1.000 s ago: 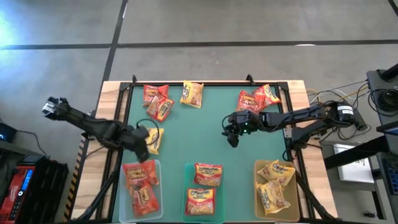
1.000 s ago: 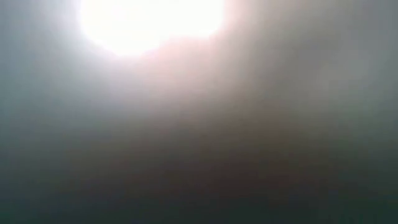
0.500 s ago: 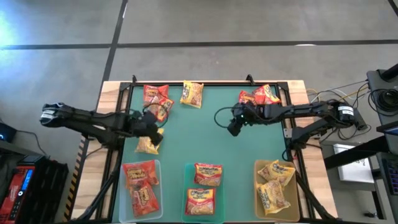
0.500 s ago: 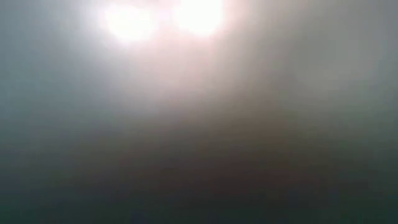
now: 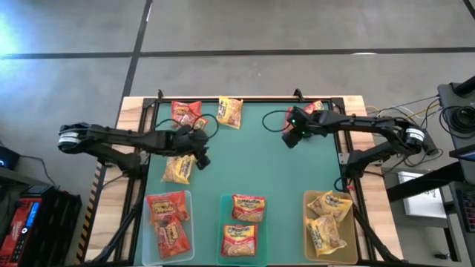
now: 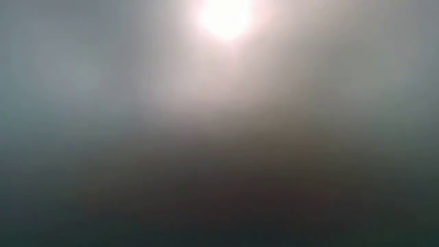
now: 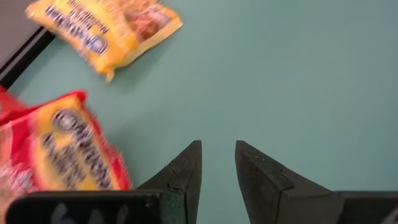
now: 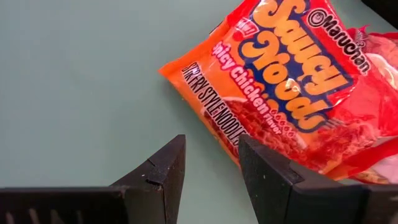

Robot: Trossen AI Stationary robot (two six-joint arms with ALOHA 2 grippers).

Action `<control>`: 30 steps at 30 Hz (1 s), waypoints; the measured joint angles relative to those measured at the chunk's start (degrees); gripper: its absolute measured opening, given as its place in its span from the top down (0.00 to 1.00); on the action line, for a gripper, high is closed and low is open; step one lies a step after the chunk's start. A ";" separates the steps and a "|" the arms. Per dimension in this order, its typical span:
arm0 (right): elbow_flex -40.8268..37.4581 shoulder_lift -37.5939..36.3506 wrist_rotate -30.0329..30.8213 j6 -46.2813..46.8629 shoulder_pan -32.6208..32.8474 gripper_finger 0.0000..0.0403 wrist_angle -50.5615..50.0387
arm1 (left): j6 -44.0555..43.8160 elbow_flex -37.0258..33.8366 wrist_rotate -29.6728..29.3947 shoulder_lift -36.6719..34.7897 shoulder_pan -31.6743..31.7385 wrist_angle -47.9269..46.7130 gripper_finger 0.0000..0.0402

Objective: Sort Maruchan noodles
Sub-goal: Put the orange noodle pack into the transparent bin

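right gripper (image 8: pixel 211 165), fingers slightly parted and holding nothing, poised just beside an orange-red saucy noodle packet (image 8: pixel 292 93) at the green mat's (image 5: pixel 252 159) far right corner. left gripper (image 7: pixel 217 168), fingers likewise narrowly apart and empty, near red packets (image 7: pixel 56 152) and a yellow packet (image 7: pixel 112 28) at the mat's far left. three bins (image 5: pixel 243 252) along the mat's near edge hold sorted packets.

The green tabletop (image 5: pixel 252 159) carries loose noodle packets (image 5: pixel 229 112) along its far edge and three bins (image 5: pixel 243 226) along its near edge.
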 joint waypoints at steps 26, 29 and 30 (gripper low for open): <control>-1.49 7.01 5.90 3.18 -2.94 0.65 -0.02 | 13.07 0.00 28.65 19.26 -2.02 40.75 0.80; -1.49 9.18 6.01 3.17 -2.94 0.65 0.26 | 10.21 0.00 28.71 19.20 -2.07 42.35 0.80; -1.44 9.75 6.16 3.17 -2.88 0.65 0.37 | 9.46 0.00 28.69 19.19 -2.12 43.10 0.80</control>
